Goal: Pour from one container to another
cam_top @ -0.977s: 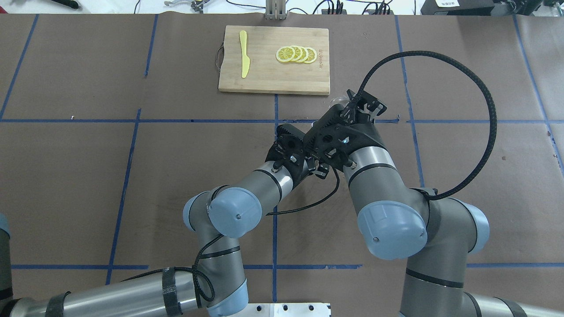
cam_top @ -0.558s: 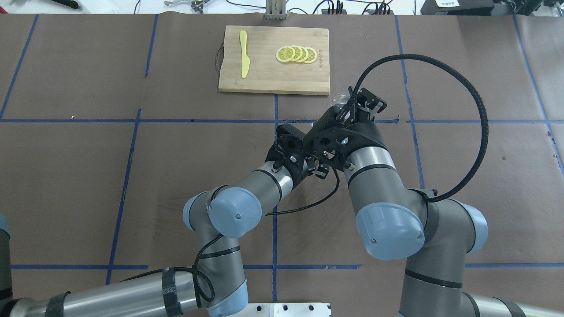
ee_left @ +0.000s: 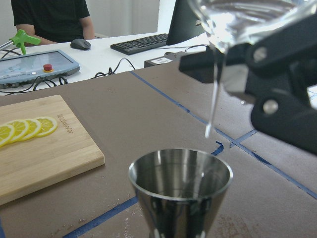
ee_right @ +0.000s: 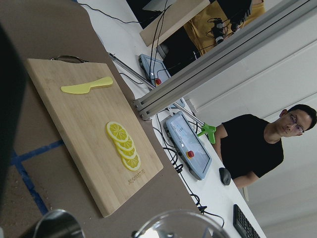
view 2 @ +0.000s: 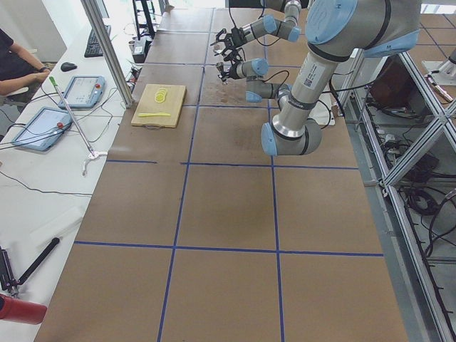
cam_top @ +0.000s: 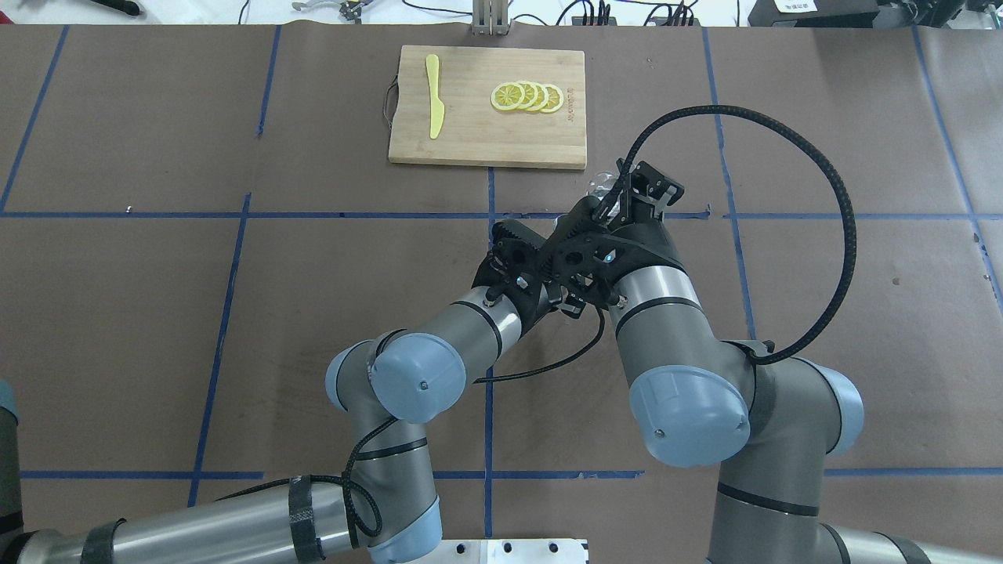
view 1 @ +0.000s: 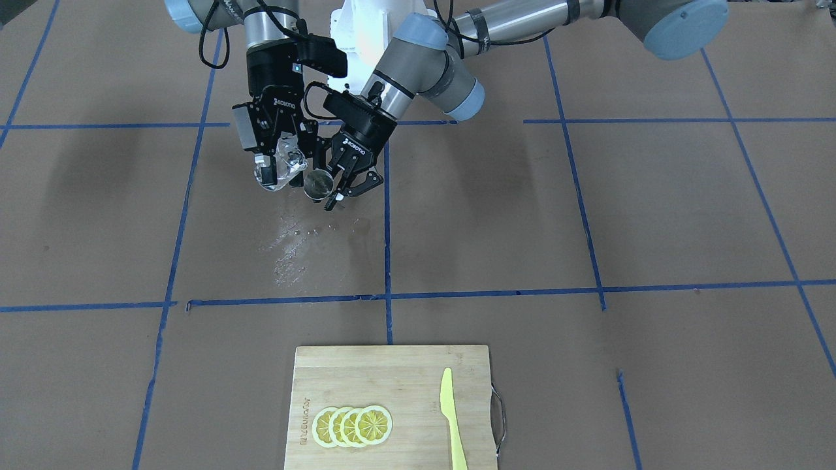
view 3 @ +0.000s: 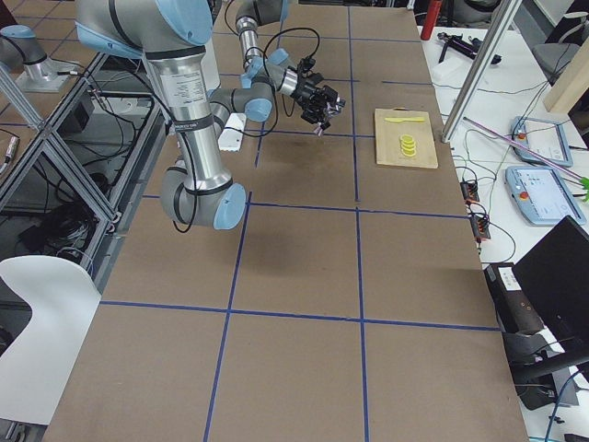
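**Q:** Above the brown paper-covered table (view 1: 588,215), what is held?

**A:** Small clear glass cup (view 1: 282,171), tilted, grasped by right gripper (view 1: 277,163). Thin water stream (ee_left: 214,99) falls toward shiny steel hourglass jigger (view 1: 318,184), upright just beside it and clamped in left gripper (view 1: 333,186).

**Q:** Surroundings?

**A:** Wet patch (view 1: 287,241) nearby; bamboo cutting board (view 1: 405,372) well apart.

Cutting board (view 1: 392,405) sits on the counter (view 1: 653,215), lemon slices (view 1: 353,425) fanned on it, yellow knife (view 1: 452,418) alongside; wet splashes (view 1: 290,245) under the grippers.

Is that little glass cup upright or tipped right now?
Tipped: from the rim of the glass cup a thin stream falls toward the steel jigger below.
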Controlling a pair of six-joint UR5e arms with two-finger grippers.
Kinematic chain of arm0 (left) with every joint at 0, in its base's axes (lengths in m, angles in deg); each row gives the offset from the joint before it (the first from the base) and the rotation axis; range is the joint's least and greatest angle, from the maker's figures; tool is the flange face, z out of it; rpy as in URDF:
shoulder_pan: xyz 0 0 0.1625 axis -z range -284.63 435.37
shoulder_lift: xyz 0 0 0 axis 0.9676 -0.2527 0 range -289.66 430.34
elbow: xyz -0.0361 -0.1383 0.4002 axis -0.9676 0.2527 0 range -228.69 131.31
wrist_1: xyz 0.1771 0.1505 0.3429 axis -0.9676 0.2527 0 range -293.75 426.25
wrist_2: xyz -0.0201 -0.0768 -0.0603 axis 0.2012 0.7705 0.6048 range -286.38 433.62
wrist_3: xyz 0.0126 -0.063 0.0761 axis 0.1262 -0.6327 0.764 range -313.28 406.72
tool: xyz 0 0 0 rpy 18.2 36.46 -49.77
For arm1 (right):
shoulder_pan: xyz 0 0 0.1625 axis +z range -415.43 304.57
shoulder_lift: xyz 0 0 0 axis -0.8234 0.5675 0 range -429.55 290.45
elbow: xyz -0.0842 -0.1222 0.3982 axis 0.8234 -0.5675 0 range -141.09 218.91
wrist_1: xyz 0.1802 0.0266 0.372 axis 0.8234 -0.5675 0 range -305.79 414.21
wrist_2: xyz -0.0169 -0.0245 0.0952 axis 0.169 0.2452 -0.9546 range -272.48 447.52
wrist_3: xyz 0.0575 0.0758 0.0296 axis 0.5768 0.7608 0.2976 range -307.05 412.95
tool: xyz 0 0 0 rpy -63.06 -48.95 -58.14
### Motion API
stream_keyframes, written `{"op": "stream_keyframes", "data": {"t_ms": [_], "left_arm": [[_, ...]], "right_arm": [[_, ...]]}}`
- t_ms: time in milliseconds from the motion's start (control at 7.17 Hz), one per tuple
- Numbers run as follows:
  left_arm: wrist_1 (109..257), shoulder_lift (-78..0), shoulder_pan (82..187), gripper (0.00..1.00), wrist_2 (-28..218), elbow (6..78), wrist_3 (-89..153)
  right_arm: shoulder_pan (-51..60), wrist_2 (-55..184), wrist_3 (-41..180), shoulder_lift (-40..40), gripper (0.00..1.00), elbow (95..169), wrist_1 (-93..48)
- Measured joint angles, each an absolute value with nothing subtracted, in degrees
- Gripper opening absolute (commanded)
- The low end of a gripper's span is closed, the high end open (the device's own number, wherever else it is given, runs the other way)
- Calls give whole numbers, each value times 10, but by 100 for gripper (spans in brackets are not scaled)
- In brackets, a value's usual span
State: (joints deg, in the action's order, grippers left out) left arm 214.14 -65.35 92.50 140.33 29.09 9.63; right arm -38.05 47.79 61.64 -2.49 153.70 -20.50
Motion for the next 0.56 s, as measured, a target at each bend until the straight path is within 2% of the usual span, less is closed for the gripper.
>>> {"op": "stream_keyframes", "data": {"t_ms": [558], "left_arm": [[2142,-654,925,0,1403,291,96]], "right_arm": [[-382,494,565,-29,0,1537,-205]]}}
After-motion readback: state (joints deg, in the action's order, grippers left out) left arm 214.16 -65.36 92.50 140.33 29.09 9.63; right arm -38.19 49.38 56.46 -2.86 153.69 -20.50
